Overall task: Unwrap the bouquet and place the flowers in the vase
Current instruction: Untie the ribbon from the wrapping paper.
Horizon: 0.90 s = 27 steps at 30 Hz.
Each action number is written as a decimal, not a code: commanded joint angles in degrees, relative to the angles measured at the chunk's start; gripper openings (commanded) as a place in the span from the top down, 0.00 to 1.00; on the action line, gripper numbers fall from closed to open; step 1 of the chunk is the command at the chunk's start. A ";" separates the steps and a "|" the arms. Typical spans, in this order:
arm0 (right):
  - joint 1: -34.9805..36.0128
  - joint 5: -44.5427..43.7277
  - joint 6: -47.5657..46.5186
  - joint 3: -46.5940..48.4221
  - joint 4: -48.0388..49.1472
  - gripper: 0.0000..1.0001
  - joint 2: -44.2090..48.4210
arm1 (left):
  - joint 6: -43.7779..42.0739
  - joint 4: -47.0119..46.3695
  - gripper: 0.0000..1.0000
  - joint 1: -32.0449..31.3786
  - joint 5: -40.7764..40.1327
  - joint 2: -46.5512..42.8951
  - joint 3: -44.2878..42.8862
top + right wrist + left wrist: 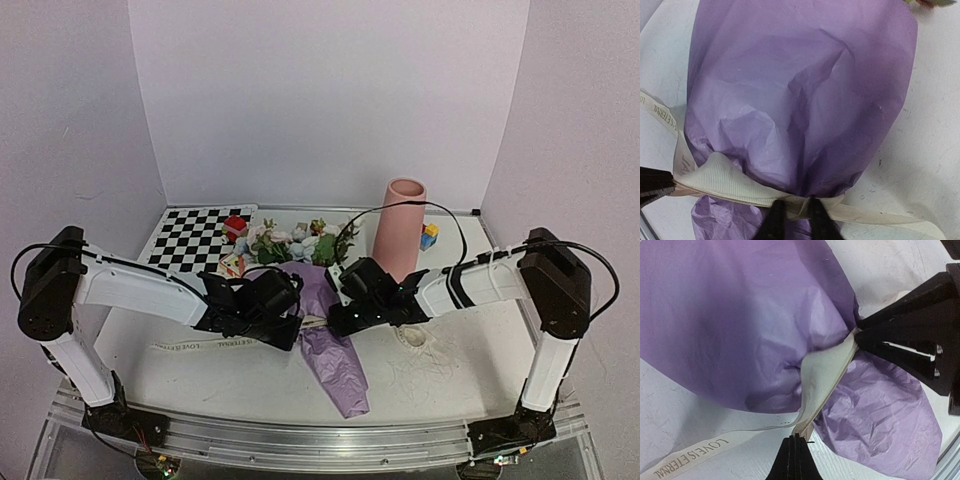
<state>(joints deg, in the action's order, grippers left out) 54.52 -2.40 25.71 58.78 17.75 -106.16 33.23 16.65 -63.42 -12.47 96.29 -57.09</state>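
The bouquet (325, 330) lies on the table, its purple paper cone (740, 315) pointing toward the near edge. The flowers (295, 245) stick out of its far end. A cream ribbon (827, 375) cinches the paper at the waist. My left gripper (297, 325) sits at the cone's left side, and its fingertips (796, 437) are shut on the ribbon's end. Opposite it, my right gripper (335, 322) presses on the right side, and its fingers (775, 217) pinch the bunched ribbon (715, 177) at the knot. The pink vase (400, 225) stands upright behind the right arm.
A checkerboard (200, 235) lies at the back left with a red block (236, 224) on its corner. Coloured toy blocks (429, 236) sit right of the vase. A lettered ribbon tail (690, 457) trails across the table to the left.
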 commanded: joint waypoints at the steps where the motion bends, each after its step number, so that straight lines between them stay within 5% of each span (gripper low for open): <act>1: 0.02 -2.24 0.88 1.08 -2.01 1.00 0.41 | 0.89 -0.93 1.00 -0.13 -0.81 -2.21 1.24; 8: -0.09 -11.46 0.28 -0.33 -4.68 1.00 4.22 | 1.57 0.89 1.00 -0.21 -1.90 -2.97 3.00; 27: -0.64 -15.30 -0.82 -1.58 -7.90 1.00 3.27 | 3.67 2.15 0.98 -1.47 -1.69 -4.33 7.48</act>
<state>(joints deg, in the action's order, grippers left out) 54.46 -14.73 25.12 57.67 12.99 -102.91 35.53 17.12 -64.52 -12.78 94.60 -51.02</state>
